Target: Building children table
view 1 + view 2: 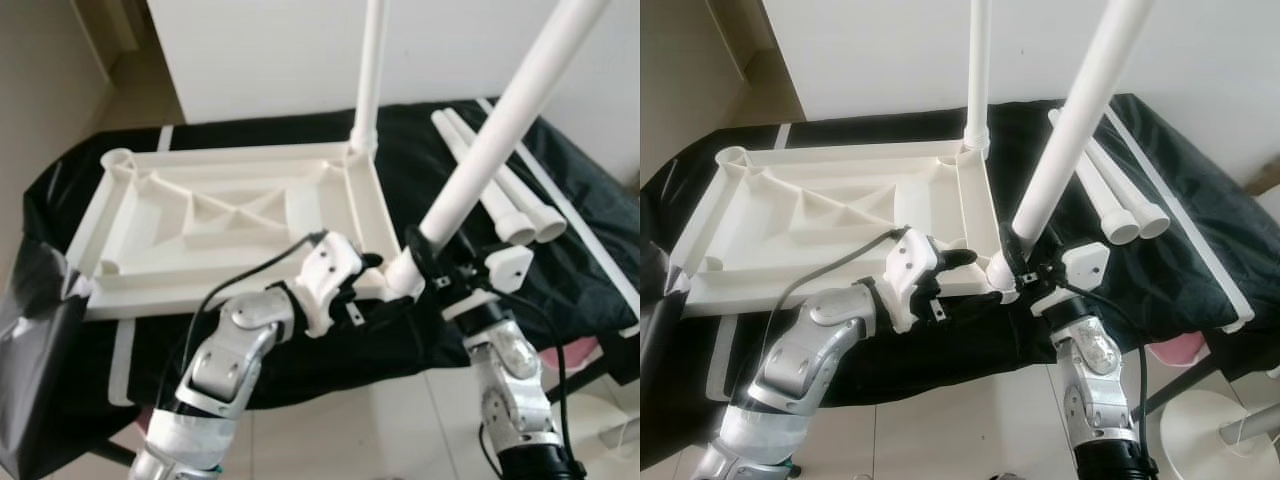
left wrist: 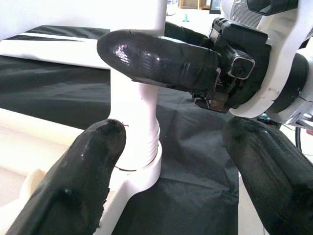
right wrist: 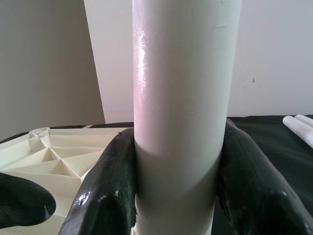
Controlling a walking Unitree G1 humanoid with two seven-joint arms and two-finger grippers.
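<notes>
My right hand (image 1: 1018,262), clamped on the white plastic tube leg (image 1: 1072,130), should twist it squarely into the upturned white plastic tabletop's (image 1: 830,215) near-right corner socket while my open left hand (image 1: 958,262) braces alongside.

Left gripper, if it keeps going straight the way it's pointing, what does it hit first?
Probably the white leg, standing in its corner socket between the left gripper's open fingers, with the right gripper clamped on it just above.

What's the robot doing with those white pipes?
It is putting legs on a small table. The tabletop lies upside down on a black cloth. One leg already stands in a far corner. The right pincer grips a second leg at the near corner socket, and the left pincer, open, sits beside it. Two more legs lie waiting.
</notes>
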